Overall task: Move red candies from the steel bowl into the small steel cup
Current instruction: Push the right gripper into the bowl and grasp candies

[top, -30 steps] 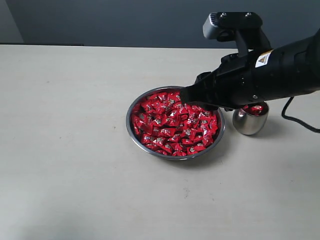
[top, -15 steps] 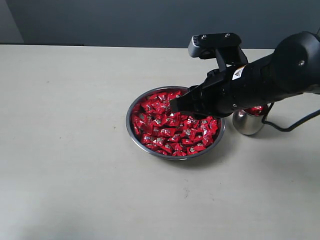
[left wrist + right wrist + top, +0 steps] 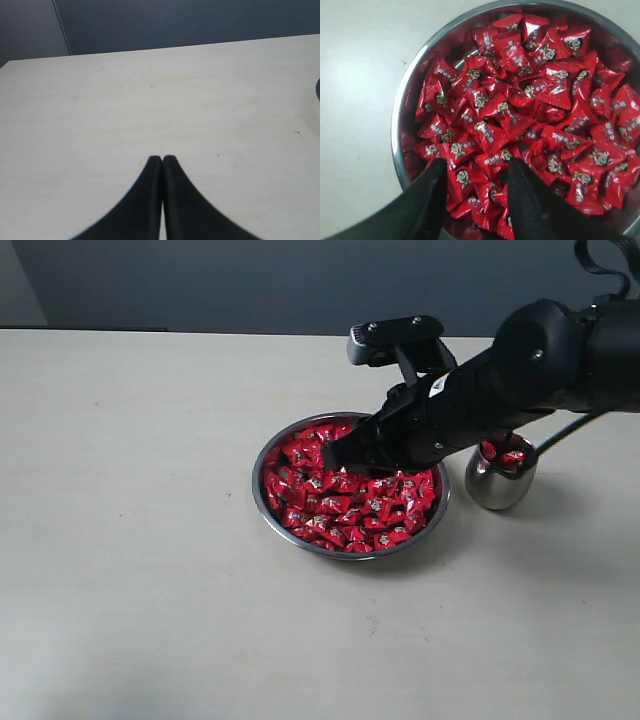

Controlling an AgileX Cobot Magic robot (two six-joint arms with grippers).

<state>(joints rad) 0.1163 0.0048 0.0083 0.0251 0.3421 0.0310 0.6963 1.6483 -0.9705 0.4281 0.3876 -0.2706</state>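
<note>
Red candies [image 3: 345, 502] fill the steel bowl [image 3: 257, 485] at mid-surface [image 3: 150, 560] in your exterior view; the small steel cup [image 3: 500, 488] stands just beside it on the right with a few red pieces inside; your right hand [image 3: 336, 457] hangs low over the heap. Your left wrist view shows the left hand [image 3: 162, 161] pressed together over the pale surface. Your right wrist view shows the right hand's fingers [image 3: 432, 190] spread over the candies near the bowl's rim; whether the tips touch them, you cannot tell.
</note>
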